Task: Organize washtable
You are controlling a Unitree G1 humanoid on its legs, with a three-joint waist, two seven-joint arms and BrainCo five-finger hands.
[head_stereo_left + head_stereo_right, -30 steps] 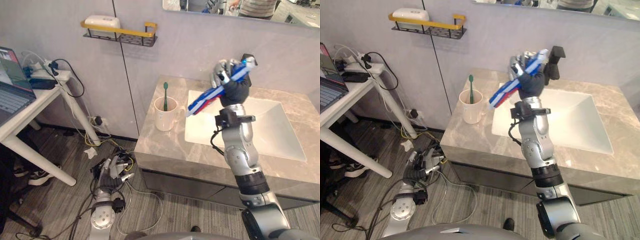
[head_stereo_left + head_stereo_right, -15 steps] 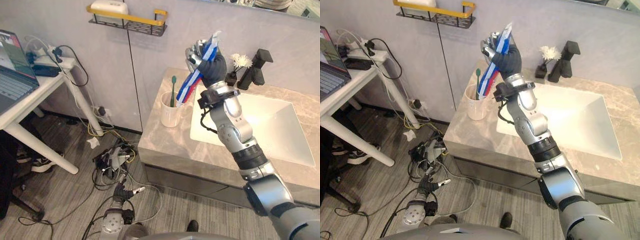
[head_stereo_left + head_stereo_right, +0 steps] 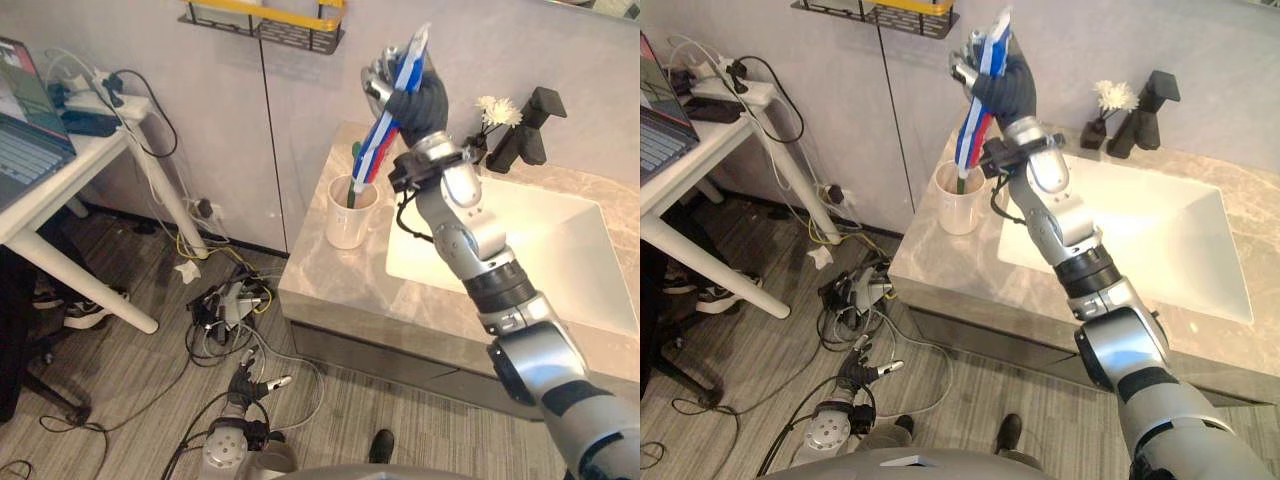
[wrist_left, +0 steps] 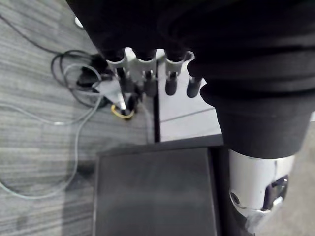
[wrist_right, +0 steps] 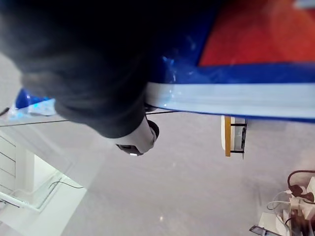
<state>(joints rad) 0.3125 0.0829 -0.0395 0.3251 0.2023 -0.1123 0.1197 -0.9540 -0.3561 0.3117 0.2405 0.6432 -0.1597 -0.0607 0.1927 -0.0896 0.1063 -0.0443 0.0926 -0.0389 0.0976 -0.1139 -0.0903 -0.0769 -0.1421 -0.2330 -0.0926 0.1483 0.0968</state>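
- Step in hand, as I judge it: putting the toothpaste tube (image 3: 392,115) into the cup (image 3: 350,212) that stands near the left edge of the surface (image 3: 330,285), beside the sink (image 3: 520,250).
- The right hand (image 3: 408,92) is curled round the upper part of the tube and holds it steeply tilted, raised above the cup.
- The tube's lower end hangs at the cup's mouth, beside the green toothbrush (image 3: 355,152); whether it is already inside the rim I cannot tell.
- Next move probably calls for lowering the tube straight down, then loosening the grip without tipping the cup.
- The left hand (image 4: 146,78) hangs low over the floor, fingers relaxed and holding nothing.
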